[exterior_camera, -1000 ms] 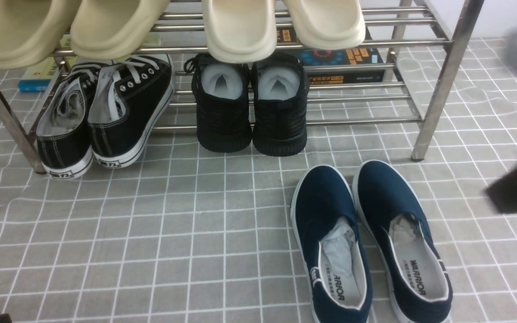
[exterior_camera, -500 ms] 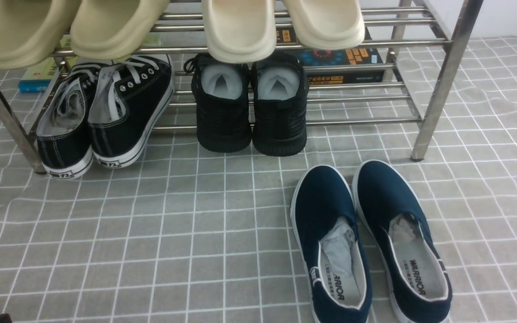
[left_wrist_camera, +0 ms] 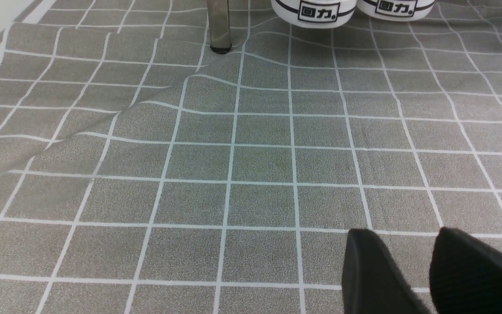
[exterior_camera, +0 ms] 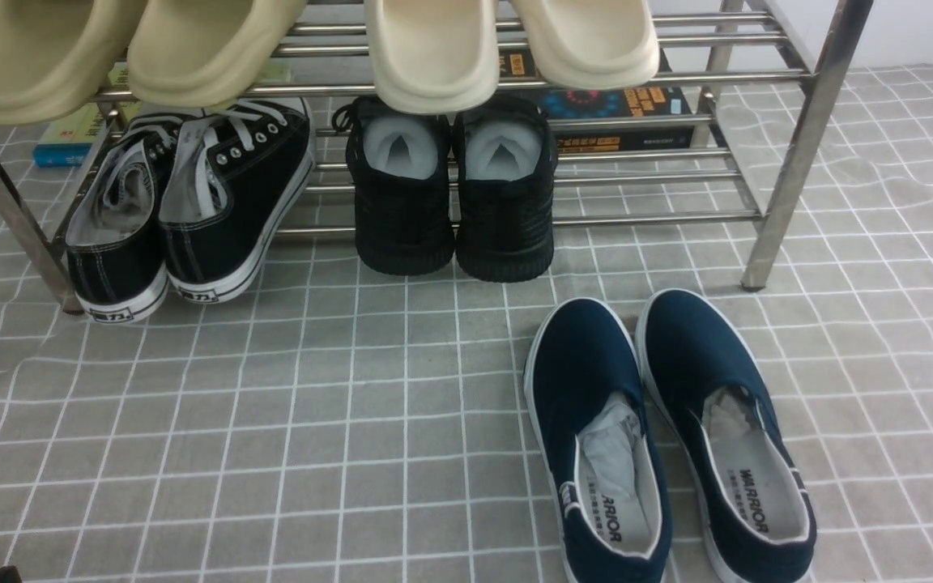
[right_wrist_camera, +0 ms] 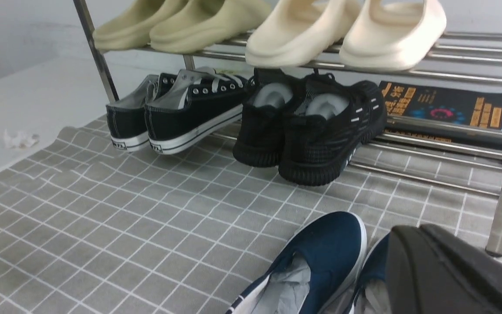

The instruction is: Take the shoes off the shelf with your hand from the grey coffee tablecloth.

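Though left jaws part open, right shut: navy shoes [exterior_camera: 669, 437], white-soled, paper-stuffed, side by side on grey coffee tablecloth [exterior_camera: 272, 421].

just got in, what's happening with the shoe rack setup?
Nothing is being held right now. The pair of navy-blue canvas slip-ons with white soles already sits side by side on the grey-brown grid-patterned cloth, in front of the steel-bar shelf. Its lower tier holds black lace-up sneakers and all-black knit shoes, with a bare slot on the right. The left hand hovers over bare cloth, fingers slightly apart and empty. The right hand is shut.
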`<action>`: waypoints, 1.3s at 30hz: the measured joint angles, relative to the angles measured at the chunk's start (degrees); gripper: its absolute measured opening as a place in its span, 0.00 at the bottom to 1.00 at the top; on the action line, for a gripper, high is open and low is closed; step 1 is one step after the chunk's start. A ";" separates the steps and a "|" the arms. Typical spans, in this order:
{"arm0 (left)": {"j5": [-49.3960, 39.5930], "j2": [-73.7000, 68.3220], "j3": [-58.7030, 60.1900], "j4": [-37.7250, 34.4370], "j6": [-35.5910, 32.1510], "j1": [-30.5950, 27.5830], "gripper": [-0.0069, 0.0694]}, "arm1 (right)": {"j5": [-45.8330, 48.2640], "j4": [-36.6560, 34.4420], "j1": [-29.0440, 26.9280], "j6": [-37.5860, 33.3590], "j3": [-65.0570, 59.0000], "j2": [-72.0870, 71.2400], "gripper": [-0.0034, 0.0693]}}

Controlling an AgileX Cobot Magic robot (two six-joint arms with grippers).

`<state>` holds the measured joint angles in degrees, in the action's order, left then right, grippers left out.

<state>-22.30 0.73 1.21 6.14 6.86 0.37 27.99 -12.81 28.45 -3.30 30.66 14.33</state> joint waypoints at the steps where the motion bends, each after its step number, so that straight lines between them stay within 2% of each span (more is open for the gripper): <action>1: 0.00 0.00 0.00 0.00 0.00 0.00 0.41 | 0.12 0.00 0.00 -0.05 0.00 0.00 0.04; 9: 0.00 0.00 0.00 0.00 0.00 0.00 0.41 | 0.03 0.01 0.00 0.01 -0.16 0.00 0.05; 14: 0.00 0.00 0.00 0.00 0.00 0.00 0.41 | -7.47 2.77 -0.99 0.01 -6.51 -0.14 0.05; 20: 0.00 0.00 0.00 0.00 0.00 0.00 0.41 | -9.63 4.90 -9.90 0.01 -17.03 -4.12 0.05; 23: 0.00 0.00 0.00 0.00 0.00 0.00 0.41 | -9.07 6.68 -18.06 0.01 -24.37 -9.21 0.06; 26: 0.00 0.00 0.00 0.00 0.00 0.00 0.41 | -8.30 7.44 -22.51 0.17 -28.15 -12.99 0.07; 31: -0.06 0.00 0.00 0.00 0.00 0.00 0.41 | -6.90 7.61 -26.78 3.30 -31.55 -14.88 0.08; 39: -0.06 0.00 0.00 0.00 0.00 0.00 0.41 | -5.82 9.48 -28.48 4.08 -31.50 -14.88 0.09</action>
<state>-22.36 0.73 1.21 6.14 6.86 0.37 22.17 -3.33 -0.03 0.78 -0.84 -0.55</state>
